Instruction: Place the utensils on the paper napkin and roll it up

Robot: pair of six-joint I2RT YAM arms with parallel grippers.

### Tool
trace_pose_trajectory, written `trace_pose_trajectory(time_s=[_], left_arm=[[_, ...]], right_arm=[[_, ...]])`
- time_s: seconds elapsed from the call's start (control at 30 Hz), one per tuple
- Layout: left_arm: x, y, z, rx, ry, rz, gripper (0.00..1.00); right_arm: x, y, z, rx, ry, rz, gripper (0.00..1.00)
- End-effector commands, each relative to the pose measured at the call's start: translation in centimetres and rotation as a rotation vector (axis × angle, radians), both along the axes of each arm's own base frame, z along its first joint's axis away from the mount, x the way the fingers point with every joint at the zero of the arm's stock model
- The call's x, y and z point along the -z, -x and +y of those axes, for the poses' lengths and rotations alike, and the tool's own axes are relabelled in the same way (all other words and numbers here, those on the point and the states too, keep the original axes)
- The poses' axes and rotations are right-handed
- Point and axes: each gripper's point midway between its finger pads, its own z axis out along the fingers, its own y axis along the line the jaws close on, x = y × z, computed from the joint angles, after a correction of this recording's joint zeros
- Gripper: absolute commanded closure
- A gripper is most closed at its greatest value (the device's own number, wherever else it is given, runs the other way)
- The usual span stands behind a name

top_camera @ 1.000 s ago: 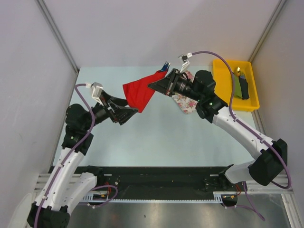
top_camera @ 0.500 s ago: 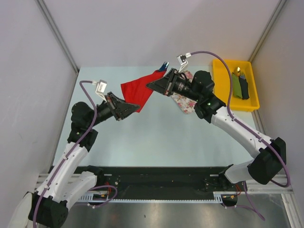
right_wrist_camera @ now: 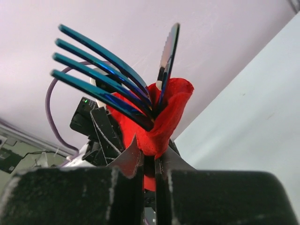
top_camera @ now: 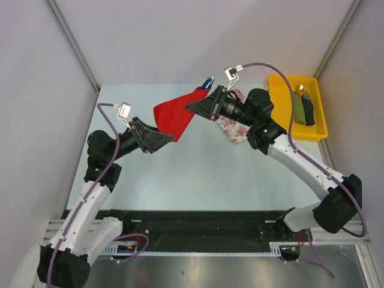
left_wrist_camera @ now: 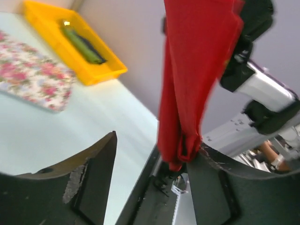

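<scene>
The red paper napkin (top_camera: pixel 173 114) hangs in the air, bunched around the utensils. My right gripper (top_camera: pixel 191 108) is shut on that bundle. Blue fork tines (right_wrist_camera: pixel 101 65) and a knife blade (right_wrist_camera: pixel 168 49) stick up out of the red wrap (right_wrist_camera: pixel 166 117) above the right gripper (right_wrist_camera: pixel 149 155); their tips show past the napkin's far end (top_camera: pixel 207 82). My left gripper (top_camera: pixel 170 139) is open around the napkin's lower corner. In the left wrist view that corner (left_wrist_camera: pixel 180 152) hangs between the jaws of the left gripper (left_wrist_camera: pixel 157 143), close against the right finger (left_wrist_camera: pixel 211 178).
A floral cloth (top_camera: pixel 235 131) lies on the pale table behind the right gripper, also visible as the floral cloth (left_wrist_camera: pixel 33 65). A yellow tray (top_camera: pixel 277 105) at the back right holds green and dark rolls (top_camera: pixel 304 109). Grey walls close in on three sides.
My left gripper barely moved, staying by the napkin's lower corner; its jaws narrowed, then widened again. The right gripper kept its hold and barely moved.
</scene>
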Motion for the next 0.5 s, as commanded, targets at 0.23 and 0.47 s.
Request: trace_pose_trajectory(time_s=[0.23,0.47], left_arm=[[-2.4,-2.0,6.8,-0.420,-0.395,-0.322,0.19],[-2.6,-1.7,3.9,-0.298,-0.544,-0.450,0.16]], right_arm=[[1.4,-3.5,-2.7,0.262,0.148,0.017,1.00],[2.7,-3.6,-1.3,0.234,0.158,0.063,1.00]])
